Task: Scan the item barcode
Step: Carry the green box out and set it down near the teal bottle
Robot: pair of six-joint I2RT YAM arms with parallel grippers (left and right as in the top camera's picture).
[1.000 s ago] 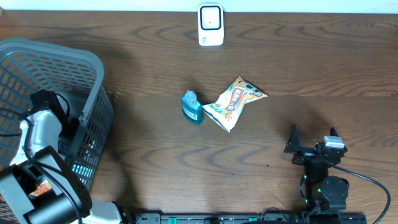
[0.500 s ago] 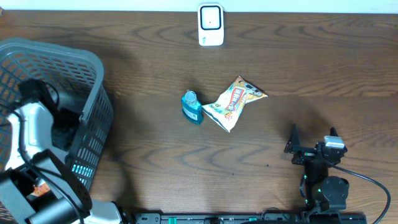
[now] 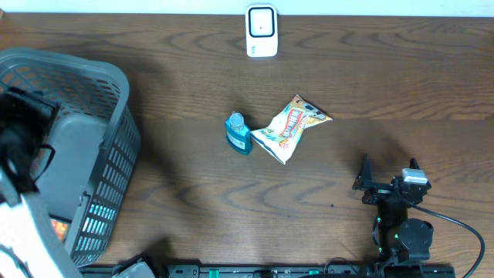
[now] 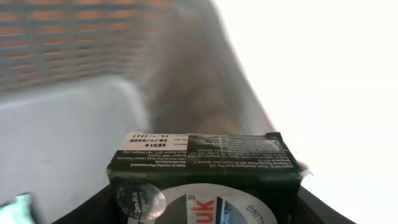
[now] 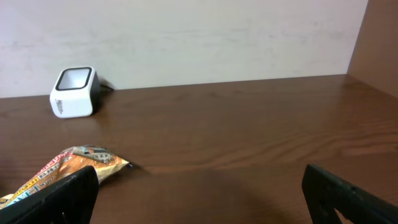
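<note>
box (image 4: 202, 163): dark green, white fine-print panel on top | left gripper (image 4: 204, 210): clamped on box | right gripper (image 5: 200, 173): released, jaws wide apart

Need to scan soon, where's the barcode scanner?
Overhead view: barcode scanner at the far edge of the table, centre, beyond the blue bottle and snack packet.

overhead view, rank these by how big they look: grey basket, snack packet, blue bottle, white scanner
Largest to smallest:
1. grey plastic mesh basket
2. orange crinkly snack packet
3. white box-shaped scanner
4. small blue bottle
</note>
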